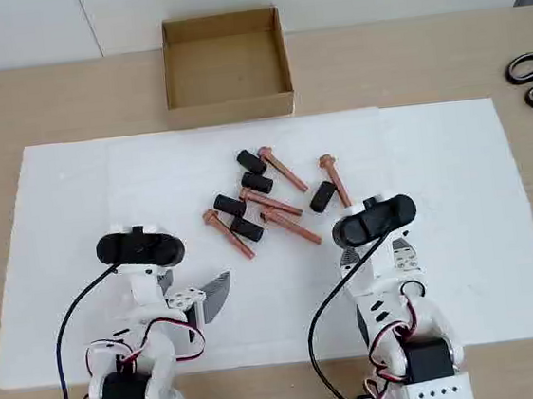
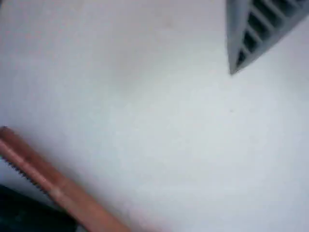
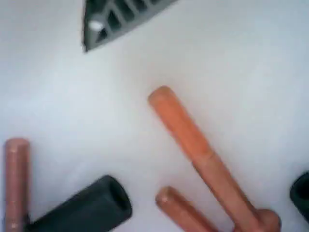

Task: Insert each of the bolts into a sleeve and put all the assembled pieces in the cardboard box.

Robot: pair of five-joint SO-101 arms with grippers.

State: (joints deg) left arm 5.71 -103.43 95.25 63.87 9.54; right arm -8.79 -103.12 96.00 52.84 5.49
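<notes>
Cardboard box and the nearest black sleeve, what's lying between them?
Nothing but bare white sheet between the cardboard box and that sleeve, seen in the high view.

Copper-brown bolts (image 1: 283,170), black sleeves (image 1: 251,161), a brown cardboard box (image 1: 230,110), a white sheet (image 1: 457,198).

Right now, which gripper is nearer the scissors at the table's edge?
Right. The right gripper sits over the white sheet on the scissors' side of the bolt pile, though well short of them; the left gripper is beyond that pile, farther off.
</notes>
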